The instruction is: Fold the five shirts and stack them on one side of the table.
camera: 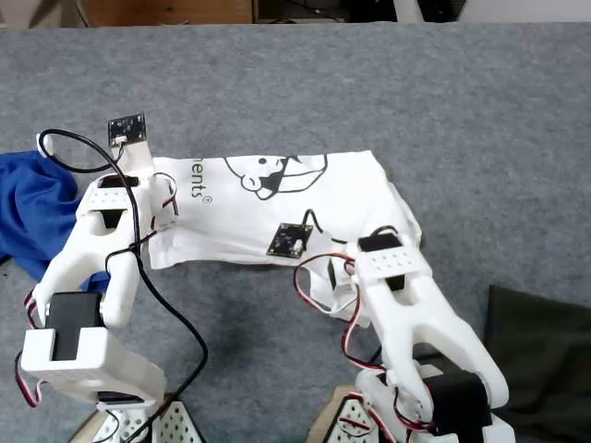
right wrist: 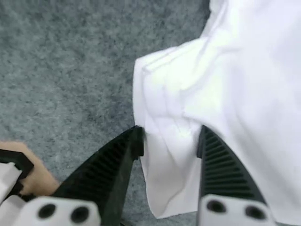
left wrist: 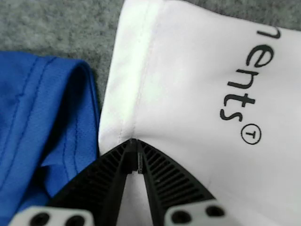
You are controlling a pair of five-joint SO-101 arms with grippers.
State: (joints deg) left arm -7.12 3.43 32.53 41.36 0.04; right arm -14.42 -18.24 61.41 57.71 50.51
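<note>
A white shirt [camera: 277,208] with black print lies partly folded in the middle of the grey table. My left gripper [camera: 164,220] sits at the shirt's left edge; in the left wrist view the left gripper [left wrist: 137,143] is shut on the hem of the white shirt [left wrist: 188,94]. My right gripper [camera: 331,281] is at the shirt's near right corner. Seen from the right wrist, the right gripper [right wrist: 170,134] is open, its fingers astride a loose fold of the white shirt [right wrist: 244,84].
A crumpled blue shirt [camera: 32,208] lies at the left edge, its hem [left wrist: 42,122] right beside the white one. A dark shirt [camera: 540,351] lies at the near right. The grey table [camera: 369,83] stretches bare behind the white shirt.
</note>
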